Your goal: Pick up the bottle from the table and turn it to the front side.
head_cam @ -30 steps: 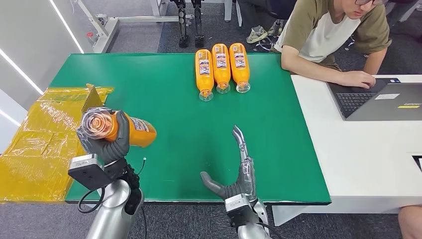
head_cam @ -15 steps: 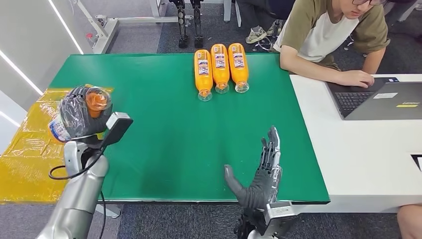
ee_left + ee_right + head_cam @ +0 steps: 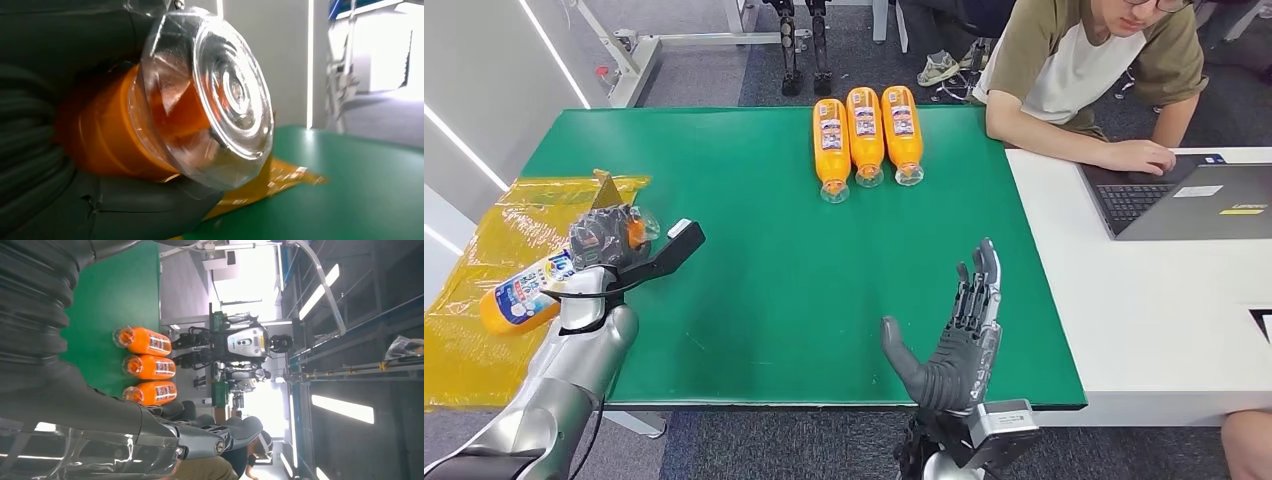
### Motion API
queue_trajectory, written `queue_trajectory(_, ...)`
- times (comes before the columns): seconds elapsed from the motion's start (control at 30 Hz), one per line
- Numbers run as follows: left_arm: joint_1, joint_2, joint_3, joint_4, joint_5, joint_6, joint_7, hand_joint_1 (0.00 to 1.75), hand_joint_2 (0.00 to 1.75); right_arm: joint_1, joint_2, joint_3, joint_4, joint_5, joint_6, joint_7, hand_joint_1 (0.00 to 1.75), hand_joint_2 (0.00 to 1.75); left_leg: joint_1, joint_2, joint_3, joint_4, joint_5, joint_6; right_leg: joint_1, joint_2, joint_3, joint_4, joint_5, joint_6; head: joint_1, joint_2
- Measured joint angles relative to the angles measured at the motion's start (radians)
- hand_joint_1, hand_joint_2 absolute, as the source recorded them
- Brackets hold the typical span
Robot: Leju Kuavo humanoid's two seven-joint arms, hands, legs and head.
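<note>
**Bottle held over the table's left side, mid-turn**

Nearest you, the right hand (image 3: 951, 345) stands empty, fingers spread, over the table's (image 3: 774, 270) near edge; the left hand (image 3: 604, 240) is clamped on the bottle (image 3: 524, 295), whose long axis slants from the hand down toward the yellow sheet (image 3: 484, 300), label up; a second ago it pointed the other way, over the table; farther off, three bottles (image 3: 867, 135) lie in a row
</note>
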Motion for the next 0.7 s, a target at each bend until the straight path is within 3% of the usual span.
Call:
queue_trajectory(0.3,0.063,0.047,-0.063,0.042,-0.061,-0.012,-0.010,1.75,1.75,-0.037,0.020,0.003,0.038,-0.021,0.012,0.000,0.00,1.75,0.000,0.000,0.000,0.000,0.000,0.000,0.000,-0.001,-0.001,0.000,-0.001,-0.001,0.000,0.000)
queue_trajectory(0.7,0.122,0.029,-0.155,0.059,-0.068,0.005,-0.091,1.75,1.75,-0.062,0.034,0.010,0.076,-0.032,0.045,0.000,0.00,1.75,0.000,0.000,0.000,0.000,0.000,0.000,0.000,-0.001,-0.001,0.000,-0.001,-0.002,0.000,0.000)
